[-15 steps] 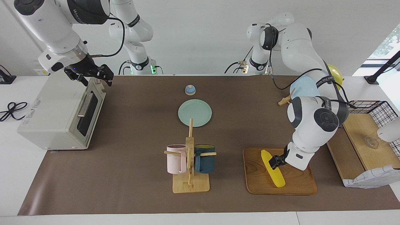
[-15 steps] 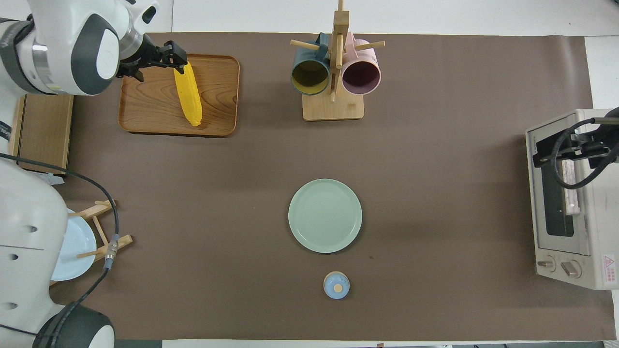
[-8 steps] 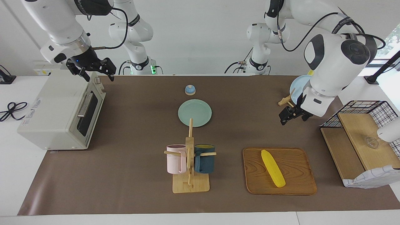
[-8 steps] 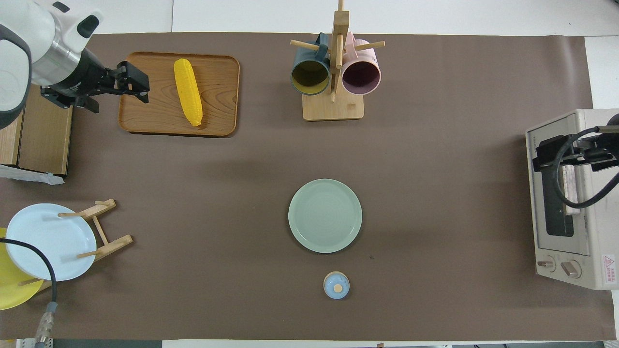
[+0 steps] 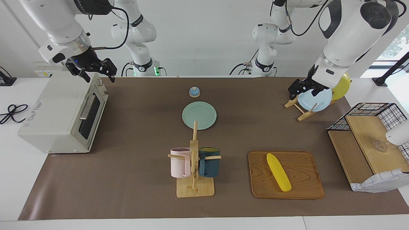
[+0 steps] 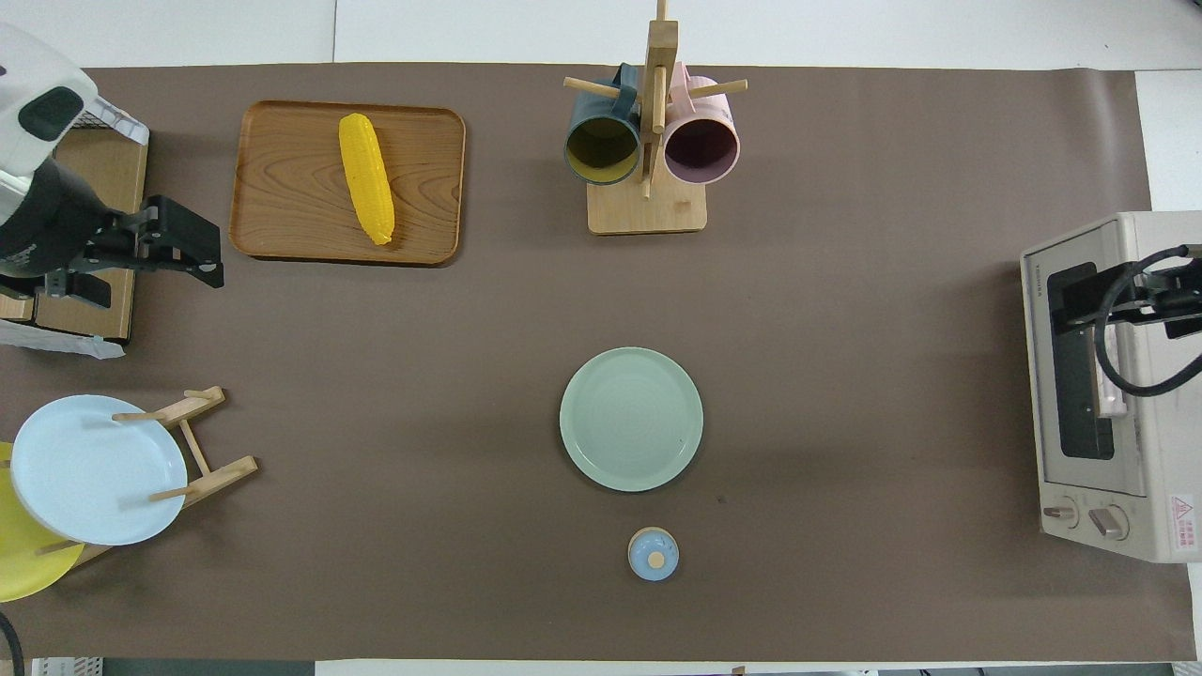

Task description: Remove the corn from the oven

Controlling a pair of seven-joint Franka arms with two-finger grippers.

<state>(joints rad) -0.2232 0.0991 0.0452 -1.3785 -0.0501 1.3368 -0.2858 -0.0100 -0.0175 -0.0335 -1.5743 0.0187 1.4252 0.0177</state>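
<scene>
One yellow corn cob (image 5: 279,172) lies on one wooden tray (image 5: 303,191), well apart from the one closed oven (image 5: 60,115), while two empty grippers hang open: left gripper (image 5: 303,90) between the tray and a plate rack, right gripper (image 5: 92,72) above the oven.

Grained, smooth wood tray (image 5: 303,185) – bumpy yellow corn (image 5: 279,172) – matt brown mat (image 5: 134,179) – oven (image 5: 57,118) with dark glass door.

Bright yellow corn cob (image 5: 279,172) lying alone on brown wooden tray (image 5: 306,188). Off-white toaster oven (image 5: 60,115) with dark glass door shut. Right gripper (image 5: 94,71) raised above oven's top edge, empty. Left gripper (image 5: 303,89) up between tray and pale blue plate (image 5: 316,100) in wooden rack, empty.
</scene>
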